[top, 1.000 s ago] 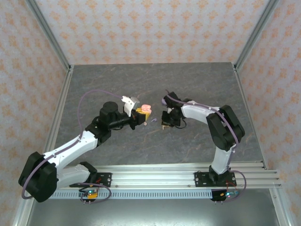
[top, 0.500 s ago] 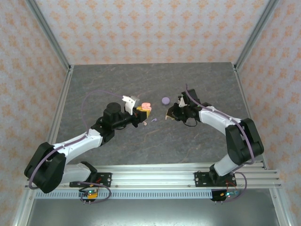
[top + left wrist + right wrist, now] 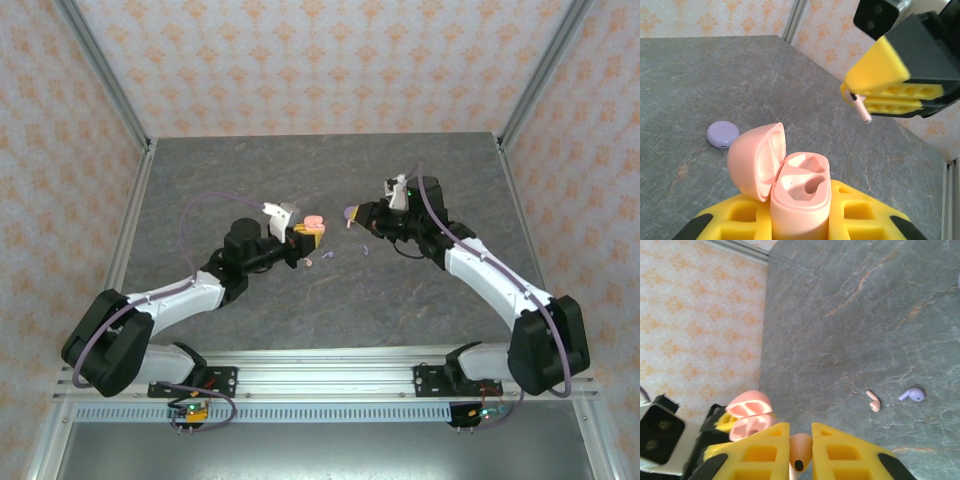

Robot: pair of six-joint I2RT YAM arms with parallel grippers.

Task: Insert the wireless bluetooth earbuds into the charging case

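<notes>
L gripper (image 3: 800, 222) pinches pink case (image 3: 801, 192) at its base. Lid (image 3: 757, 160) is swung open, both sockets look empty & face up. On table (image 3: 250, 170) betw the arms lie a loose pink earbud (image 3: 873, 401) & a lilac earbud (image 3: 912, 394), near each other, not touching. R gripper (image 3: 800, 437) clamps a second pink earbud (image 3: 800, 449), stem poking toward the case, not yet over it.

Risks: bud is tiny & held at the tips, so if the angle's off the stem could catch the socket rim & twist out. Too hard a push could tip the case.

Room: bare table all round, walls well off. Tight spot is betw the grippers.
</notes>
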